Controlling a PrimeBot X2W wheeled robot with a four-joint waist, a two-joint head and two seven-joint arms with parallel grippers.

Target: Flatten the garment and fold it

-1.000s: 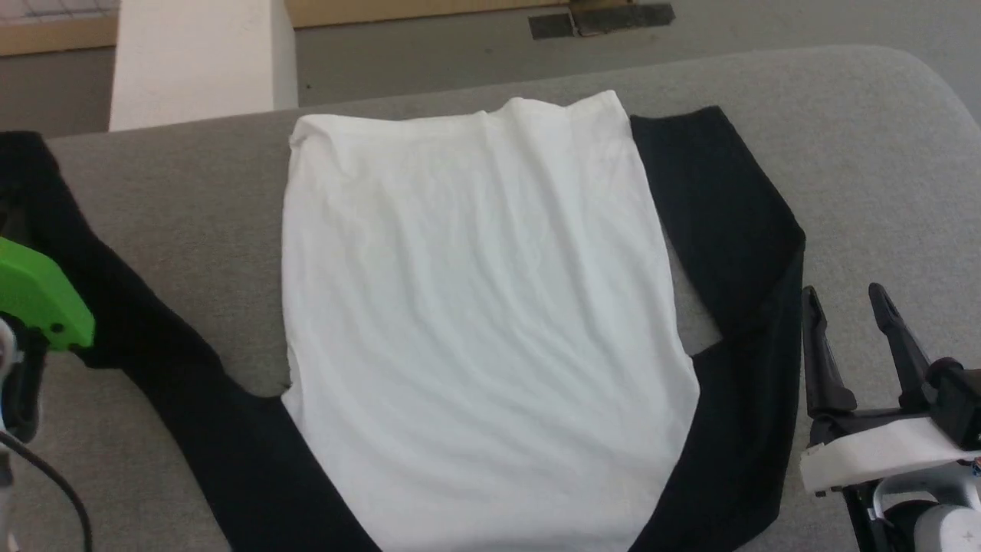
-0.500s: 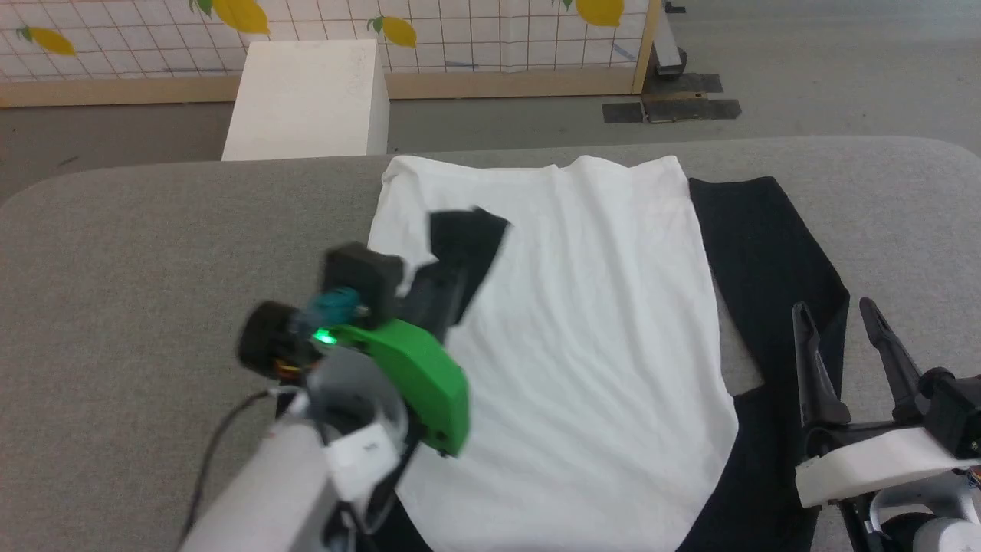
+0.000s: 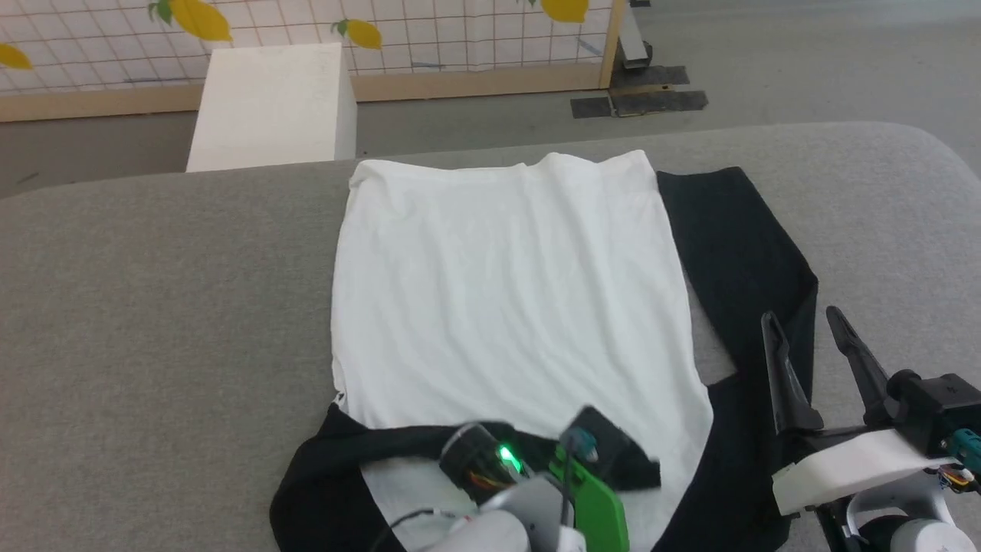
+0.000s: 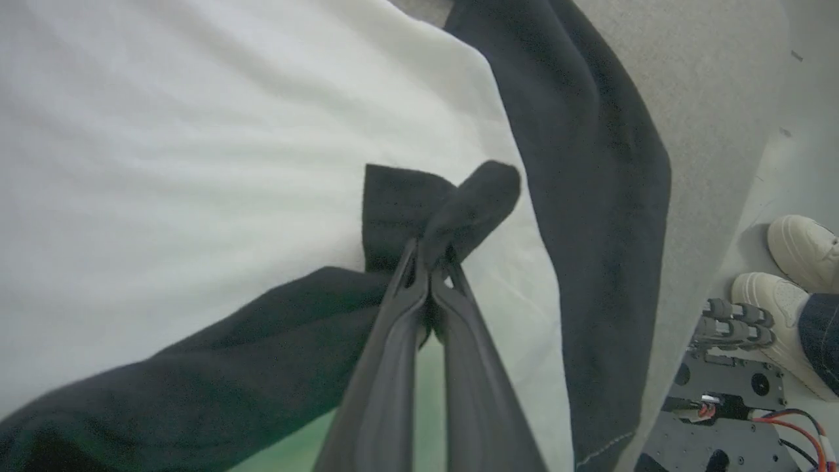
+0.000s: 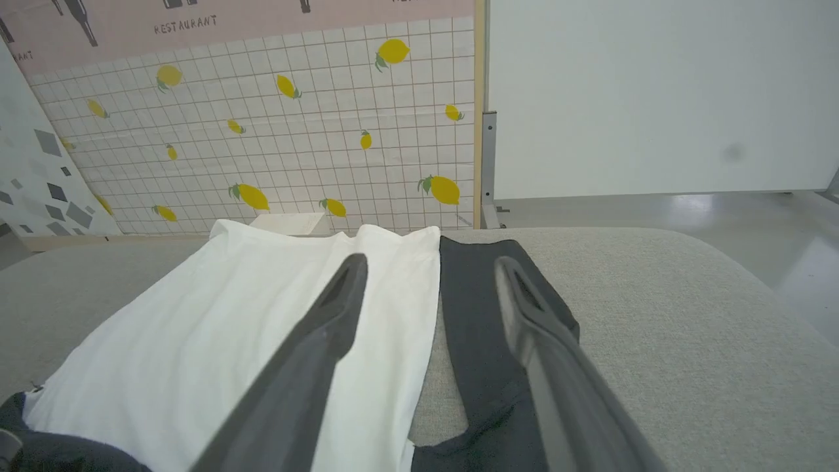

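The soft white shirt w/ black sleeves (image 3: 506, 284) lies flat on the grey cloth table (image 3: 153, 307). L claw (image 4: 429, 262) is pressed together, pinching a black sleeve end (image 4: 400, 203) over the shirt's near white part. R claw (image 3: 799, 314) is spread wide, holding nothing, just by the other black sleeve (image 3: 736, 245).

A staged robot test lab: beyond the grey felt desk (image 3: 153, 307) stands a lemon-printed partition (image 5: 295, 144) under a "RESTAURANT" poster (image 5: 187, 26), with a plain white box (image 3: 268, 107) on bare grey floor (image 3: 805, 46) between.
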